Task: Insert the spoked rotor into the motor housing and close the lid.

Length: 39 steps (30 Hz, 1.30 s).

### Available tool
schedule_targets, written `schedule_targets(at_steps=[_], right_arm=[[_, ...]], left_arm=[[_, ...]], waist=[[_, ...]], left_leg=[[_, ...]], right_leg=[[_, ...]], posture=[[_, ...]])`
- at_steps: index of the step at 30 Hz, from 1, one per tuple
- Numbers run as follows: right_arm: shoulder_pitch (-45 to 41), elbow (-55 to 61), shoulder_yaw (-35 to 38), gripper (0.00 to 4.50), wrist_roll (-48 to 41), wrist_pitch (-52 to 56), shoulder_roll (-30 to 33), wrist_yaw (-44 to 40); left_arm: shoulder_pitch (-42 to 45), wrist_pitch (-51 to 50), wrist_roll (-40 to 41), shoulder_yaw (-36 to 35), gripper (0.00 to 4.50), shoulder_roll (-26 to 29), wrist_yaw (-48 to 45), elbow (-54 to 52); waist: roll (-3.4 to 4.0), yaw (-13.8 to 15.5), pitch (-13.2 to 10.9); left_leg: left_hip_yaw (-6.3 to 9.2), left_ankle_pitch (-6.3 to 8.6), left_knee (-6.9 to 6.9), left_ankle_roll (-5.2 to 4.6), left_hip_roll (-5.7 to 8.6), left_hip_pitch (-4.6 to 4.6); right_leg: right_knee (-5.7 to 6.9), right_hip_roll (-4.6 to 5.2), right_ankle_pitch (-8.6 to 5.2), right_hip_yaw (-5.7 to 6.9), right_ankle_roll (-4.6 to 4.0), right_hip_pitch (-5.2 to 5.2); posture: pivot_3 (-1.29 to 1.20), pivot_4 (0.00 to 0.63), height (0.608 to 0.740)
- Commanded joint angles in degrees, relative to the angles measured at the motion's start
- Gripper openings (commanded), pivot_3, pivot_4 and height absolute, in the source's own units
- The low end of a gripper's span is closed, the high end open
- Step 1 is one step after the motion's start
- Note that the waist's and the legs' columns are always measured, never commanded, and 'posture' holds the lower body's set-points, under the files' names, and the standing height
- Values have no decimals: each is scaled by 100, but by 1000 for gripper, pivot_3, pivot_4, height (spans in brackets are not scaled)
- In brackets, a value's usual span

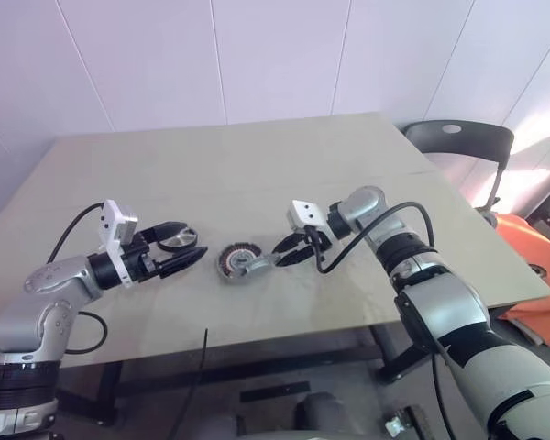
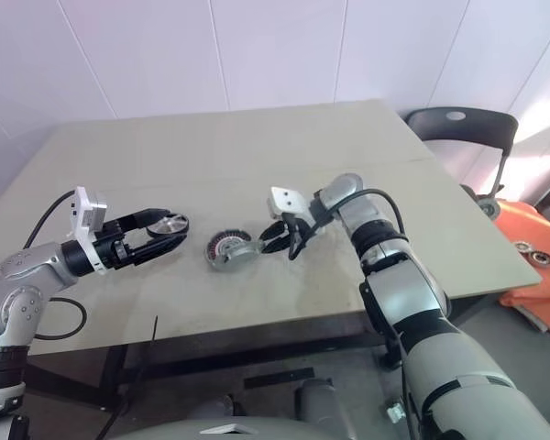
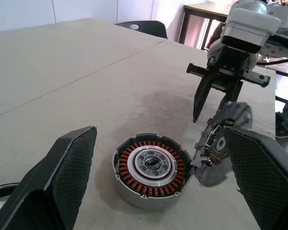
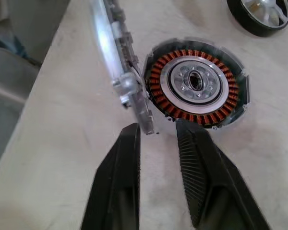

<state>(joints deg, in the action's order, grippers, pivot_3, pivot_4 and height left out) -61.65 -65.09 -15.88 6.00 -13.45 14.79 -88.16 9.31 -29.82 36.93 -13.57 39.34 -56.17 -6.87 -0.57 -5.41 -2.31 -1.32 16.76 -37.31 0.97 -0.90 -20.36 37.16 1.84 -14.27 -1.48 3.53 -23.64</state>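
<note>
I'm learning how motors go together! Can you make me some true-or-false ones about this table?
1. The motor housing has nothing in it yet; its copper windings show. True.
2. The lid lies flat on top of the housing. False: it stands tilted on its edge, beside the housing.
3. The right pincer is holding the spoked rotor. False: the rotor lies on the table, near the left pincer.
4. The left pincer is wide open. True.
</note>
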Motion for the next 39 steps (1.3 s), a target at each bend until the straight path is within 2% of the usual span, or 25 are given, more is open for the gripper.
schedule_targets(at_steps=[1,11,14,18,21,24,29,34,39], right_arm=[[-269,-36,46,1088,37,-96,132,-59],[2,-107,-242,1088,440,-362,575,-407],[109,28,-604,1088,-92,-4,733,-434],[299,1390,-1138,1088,-2075,2456,918,-434],[397,1872,-1208,1088,-2545,3698,812,-434],[512,2130,-1173,1088,-2599,4324,675,-434],[857,2372,-1386,1088,-2242,4570,601,-434],[938,2144,-1452,1088,-2057,4802,446,-395],[933,1569,-1033,1088,-1892,4879,-126,313]], left_arm=[[73,43,41,-118,4482,65,-11,-75],[90,34,32,-85,4482,54,-6,-84],[70,30,36,-101,4482,70,-15,-87],[33,30,25,-94,4482,75,-24,-92],[50,35,13,-74,4482,76,-43,-67],[90,3,12,-43,4482,69,-19,-86],[50,-20,7,-59,4482,122,-41,-92],[-25,-8,27,-102,4482,165,-50,-102],[-74,-15,44,-125,4482,167,-19,-145]], waist=[[0,1,0],[0,3,0],[0,3,0],[1,-14,-1],[2,-3,-1],[1,25,0],[-1,189,1],[-1,223,1],[-3,182,2]], left_leg=[[0,0,0,0,0,0],[0,0,0,0,1,1],[0,0,-1,-1,1,2],[1,-1,-1,-1,-1,3],[4,-1,-1,-1,-5,5],[7,-1,-3,-1,-4,4],[4,0,-4,-2,0,-8],[1,0,-5,-2,1,-10],[1,0,-5,-2,-2,-4]], right_leg=[[0,0,0,0,0,0],[0,-2,0,1,0,1],[1,-3,0,0,0,2],[3,-2,0,-2,0,2],[5,-4,0,0,-1,0],[5,-3,0,5,-1,2],[-5,-1,-1,5,0,-3],[-2,-7,-1,6,0,-7],[3,-22,-1,5,0,-5]], posture=[[0,0,740],[0,0,740],[0,0,740],[0,0,740],[0,0,740],[0,0,740],[0,0,740],[0,0,740],[0,0,740]])
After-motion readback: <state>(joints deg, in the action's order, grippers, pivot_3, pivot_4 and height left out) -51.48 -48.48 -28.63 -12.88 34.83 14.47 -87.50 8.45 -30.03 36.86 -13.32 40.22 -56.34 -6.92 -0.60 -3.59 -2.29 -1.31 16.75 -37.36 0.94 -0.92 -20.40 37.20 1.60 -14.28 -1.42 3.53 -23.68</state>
